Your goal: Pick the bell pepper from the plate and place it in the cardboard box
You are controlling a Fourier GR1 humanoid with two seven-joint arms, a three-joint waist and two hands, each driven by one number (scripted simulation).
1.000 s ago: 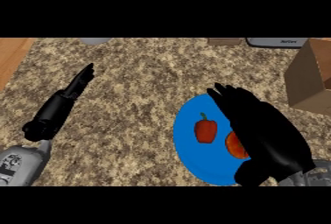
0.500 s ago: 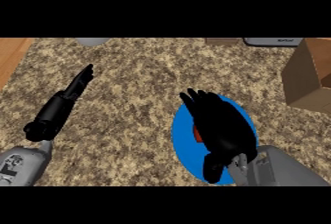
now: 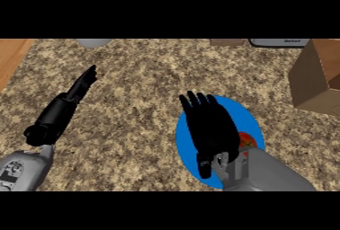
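A blue plate point(image 3: 250, 121) lies on the speckled counter at the lower right. My right hand point(image 3: 211, 130) hovers flat over the plate with straight fingers pointing away from me, and it hides most of the plate's middle. Only a small red patch of tomato point(image 3: 249, 139) peeks out beside the wrist, at the plate's right side. The cardboard box point(image 3: 319, 74) stands at the right edge, beyond the plate. My left hand point(image 3: 83, 85) rests open at the left, fingers stretched toward the far side, holding nothing.
A grey bowl-like object point(image 3: 93, 42) sits at the far edge left of centre. A brown block point(image 3: 228, 42) and a grey appliance point(image 3: 279, 42) line the far edge right. A wooden strip point(image 3: 12, 56) borders the counter's left.
My right hand has slid left over the plate, covering the bell pepper that showed a second ago. The left arm has stayed put.
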